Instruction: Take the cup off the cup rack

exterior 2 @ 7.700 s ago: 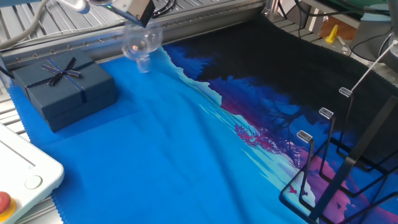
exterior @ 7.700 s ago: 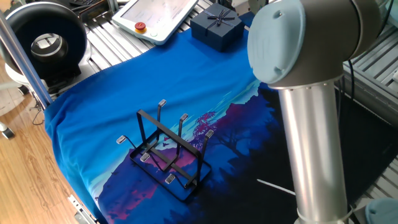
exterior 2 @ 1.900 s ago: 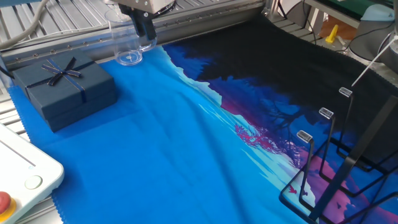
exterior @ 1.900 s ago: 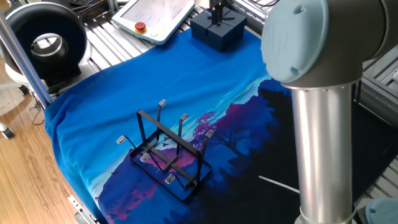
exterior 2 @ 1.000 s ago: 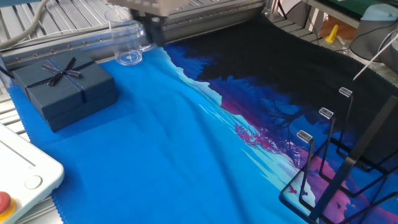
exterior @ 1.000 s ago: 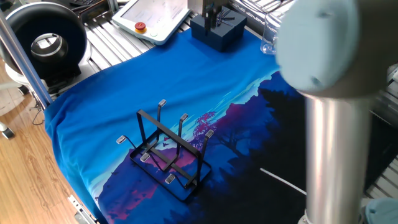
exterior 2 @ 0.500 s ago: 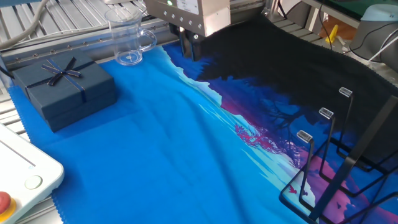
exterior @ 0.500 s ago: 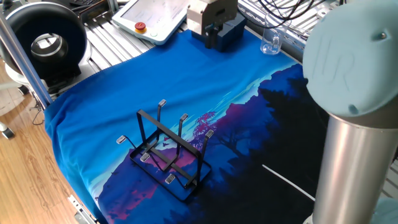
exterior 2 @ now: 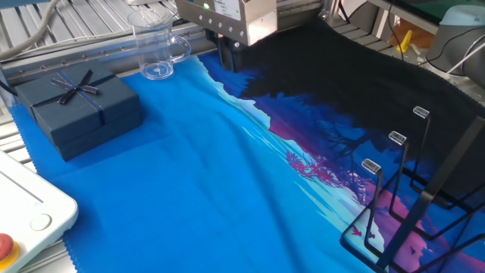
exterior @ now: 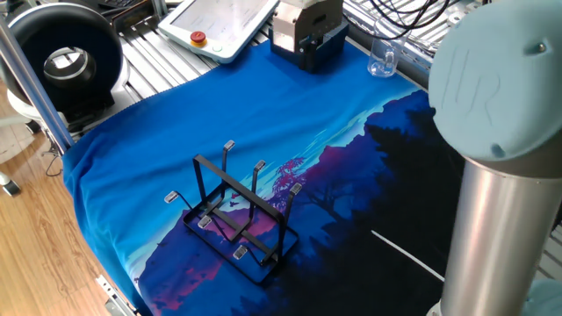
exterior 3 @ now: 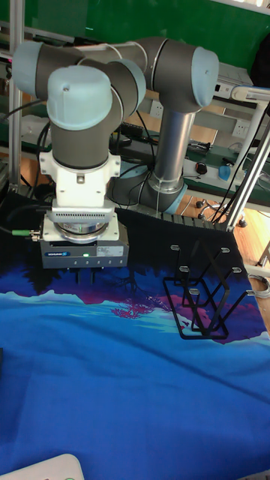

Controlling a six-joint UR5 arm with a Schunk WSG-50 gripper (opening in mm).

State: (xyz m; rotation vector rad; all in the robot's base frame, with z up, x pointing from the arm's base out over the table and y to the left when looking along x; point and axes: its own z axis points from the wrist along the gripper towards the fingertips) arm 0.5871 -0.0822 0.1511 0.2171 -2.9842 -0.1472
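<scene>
The clear cup (exterior 2: 157, 47) stands upright on the far edge of the blue cloth, off the rack; in one fixed view the cup (exterior: 382, 58) sits near the metal slats. The black cup rack (exterior: 238, 215) stands near the cloth's front with all its prongs bare, and the rack (exterior 2: 404, 199) (exterior 3: 205, 297) shows in the other views too. My gripper (exterior 2: 228, 56) hangs well above the cloth to the right of the cup, apart from it, open and holding nothing. The gripper (exterior 3: 84, 276) points straight down.
A dark blue gift box (exterior 2: 77, 111) with a ribbon lies left of the cup. A white teach pendant (exterior: 219, 22) with a red button rests beyond the cloth's corner. The arm's grey column (exterior: 496, 228) fills the right side of one fixed view.
The gripper has let go of the cup and moved away from it toward the dark part of the cloth. The cup stays where it was set down; the rack has not moved.
</scene>
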